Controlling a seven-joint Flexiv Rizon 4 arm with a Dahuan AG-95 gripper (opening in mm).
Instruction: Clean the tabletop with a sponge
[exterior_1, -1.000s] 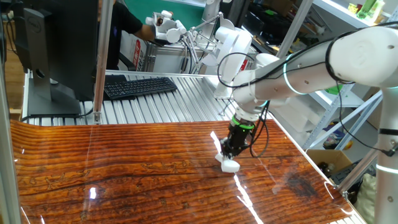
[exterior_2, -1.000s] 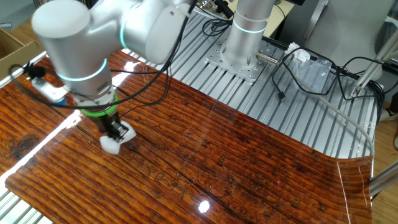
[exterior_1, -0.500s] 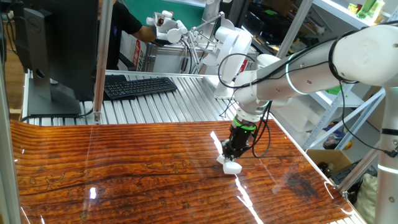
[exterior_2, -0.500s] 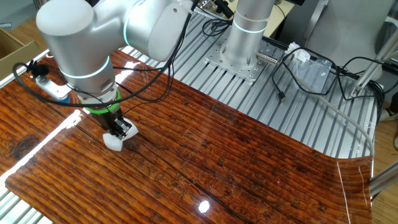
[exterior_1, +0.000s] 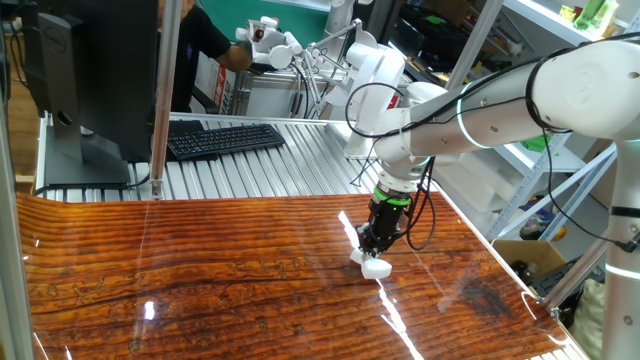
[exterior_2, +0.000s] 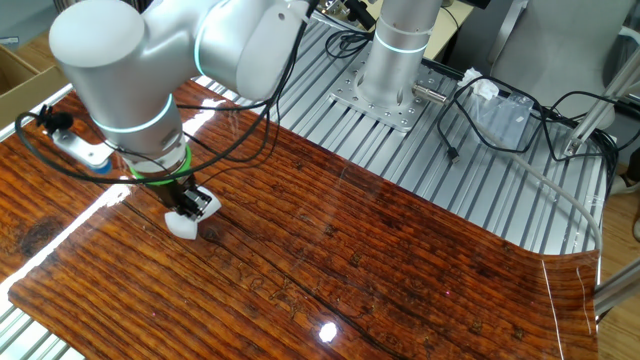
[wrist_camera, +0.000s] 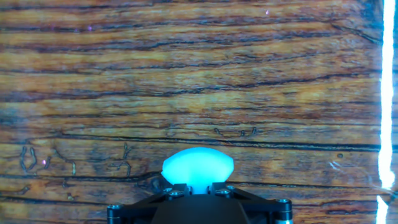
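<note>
While pointing straight down at the wood, the gripper (exterior_1: 374, 256) is clamping its two dark fingers closed around the sponge (exterior_1: 375, 267), a small white block that is sticking out below the fingertips. From the other fixed view, the gripper (exterior_2: 186, 215) is pressing the sponge (exterior_2: 183, 226) against the tabletop (exterior_2: 330, 260), so the block is touching the glossy reddish-brown surface. Looking along the fingers in the hand view, the sponge (wrist_camera: 198, 168) is appearing as a rounded pale shape tinted blue-green, sitting just above the black gripper base, with wavy dark grain of the tabletop (wrist_camera: 186, 74) filling everything around it. Above the gripper, a green ring is circling the wrist, and black cables are looping beside the white arm (exterior_1: 500, 110). Bright light streaks are reflecting off the tabletop (exterior_1: 200, 270) near the sponge. Behind the wood, a ribbed silver metal surface (exterior_1: 290, 160) is carrying a black keyboard (exterior_1: 225, 138) and a dark monitor (exterior_1: 90, 70).
</note>
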